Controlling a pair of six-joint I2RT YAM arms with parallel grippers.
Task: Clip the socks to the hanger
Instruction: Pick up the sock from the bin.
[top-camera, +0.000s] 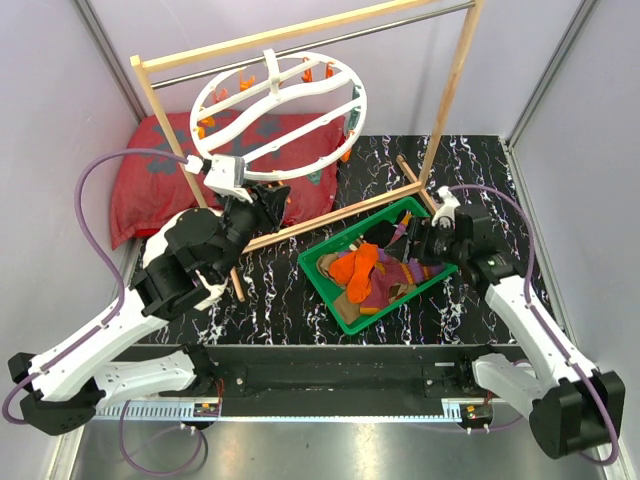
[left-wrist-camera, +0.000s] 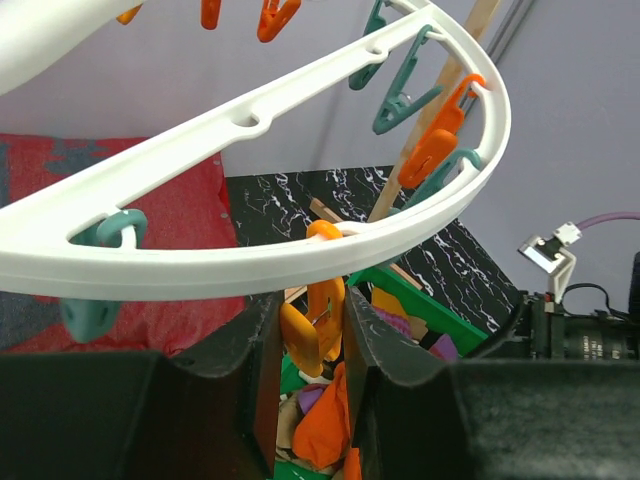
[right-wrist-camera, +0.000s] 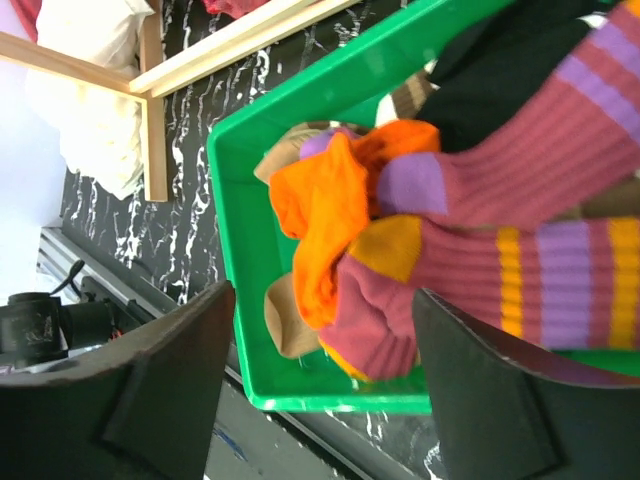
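Lying well to the left of the green bin (right-wrist-camera: 240, 260), a red patterned cushion (top-camera: 160, 170) rests at the back of the black marbled counter (top-camera: 270, 295). Closer to the bin, above and to its left, the left gripper (left-wrist-camera: 312, 335) is up at the hanger (left-wrist-camera: 200, 265), whose white ring hangs tilted from the bar of the wooden rack (top-camera: 456, 90). This gripper is closed on one orange clip (left-wrist-camera: 300, 345) under the ring's rim, with a finger on each side of it. Other orange and teal clips hang free along the rim and crossbars.

Inside the bin the socks (top-camera: 375, 272) lie in a heap. An orange sock (right-wrist-camera: 320, 210) is toward the bin's left side, a purple striped sock (right-wrist-camera: 540, 270) lies across the middle, a black sock (right-wrist-camera: 520, 60) is at the far side, and a tan sock (right-wrist-camera: 285, 325) is underneath.

At the bin's right edge the right gripper (right-wrist-camera: 325, 300) hangs over the heap with its jaws spread wide, holding nothing. Its fingers are over the right part of the heap, to the right of the orange sock; whether they touch the fabric cannot be told.
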